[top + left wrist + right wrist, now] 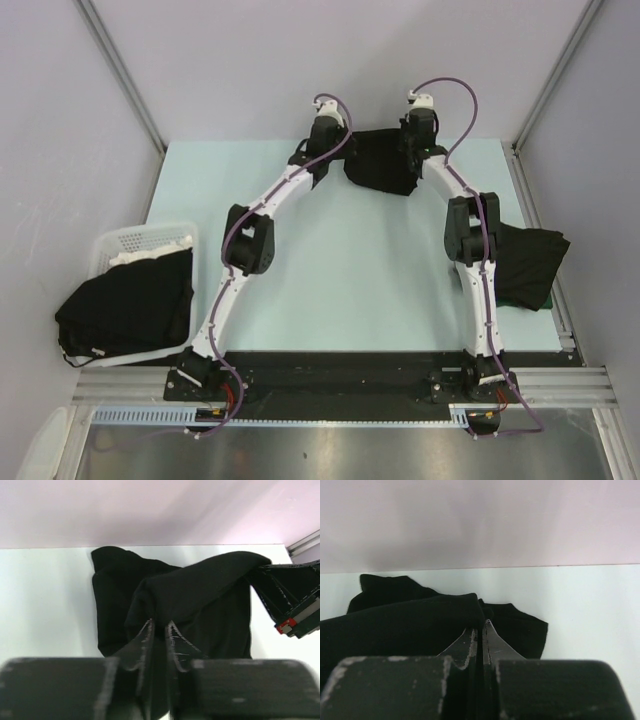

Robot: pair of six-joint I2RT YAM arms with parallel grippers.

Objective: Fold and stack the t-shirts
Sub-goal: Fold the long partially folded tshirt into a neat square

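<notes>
A black t-shirt (378, 160) lies bunched at the far middle of the table, lifted between both grippers. My left gripper (335, 165) is just opening at its left part; in the left wrist view the jaws (159, 626) are slightly apart at a raised fold of the shirt (200, 595). My right gripper (411, 160) is shut on the shirt's right edge; in the right wrist view the jaws (480, 626) clamp the cloth (395, 625). The right gripper also shows in the left wrist view (292, 605). More black t-shirts (125, 305) hang out of the basket, and another (528, 265) lies at the table's right edge.
A white slotted basket (140, 240) stands at the table's left edge. The pale green table (340, 280) ends at a grey back wall just behind the held shirt. A metal rail (340, 385) holding the arm bases runs along the near edge.
</notes>
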